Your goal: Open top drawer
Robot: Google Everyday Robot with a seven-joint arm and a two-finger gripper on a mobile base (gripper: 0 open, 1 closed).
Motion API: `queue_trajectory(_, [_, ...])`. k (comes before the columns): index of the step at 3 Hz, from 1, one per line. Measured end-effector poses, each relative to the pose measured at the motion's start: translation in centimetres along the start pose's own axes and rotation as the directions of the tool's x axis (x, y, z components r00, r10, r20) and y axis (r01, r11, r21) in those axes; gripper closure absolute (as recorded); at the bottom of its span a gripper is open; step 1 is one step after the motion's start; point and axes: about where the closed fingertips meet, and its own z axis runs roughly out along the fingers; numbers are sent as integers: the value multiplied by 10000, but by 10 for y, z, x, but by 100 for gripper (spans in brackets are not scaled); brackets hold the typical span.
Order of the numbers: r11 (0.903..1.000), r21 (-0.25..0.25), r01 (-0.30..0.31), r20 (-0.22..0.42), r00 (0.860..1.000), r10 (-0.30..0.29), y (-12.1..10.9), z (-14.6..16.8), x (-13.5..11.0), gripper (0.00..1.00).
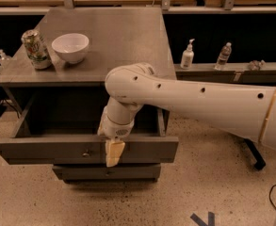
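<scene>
The top drawer [43,149] is a wide grey drawer pulled well out of the grey cabinet, with its dark inside showing. Its small round metal knob [85,153] sits at the centre of the flat front. My gripper [114,153] hangs from the white arm [198,100] over the drawer's front edge, just right of the knob and apart from it. Its tan tip lies against the drawer front. A narrower grey drawer front [104,172] sits below, pushed in.
On the grey cabinet top [123,36] stand a drinks can [36,49] and a white bowl [70,47], at the left. Bottles [187,55] [224,55] stand on a low shelf to the right, and one [3,58] to the left. The floor is speckled.
</scene>
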Motion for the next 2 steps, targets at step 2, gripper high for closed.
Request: queue_trajectory(2, [9990,-422,-151,-1,9999,151,4,17,4,30])
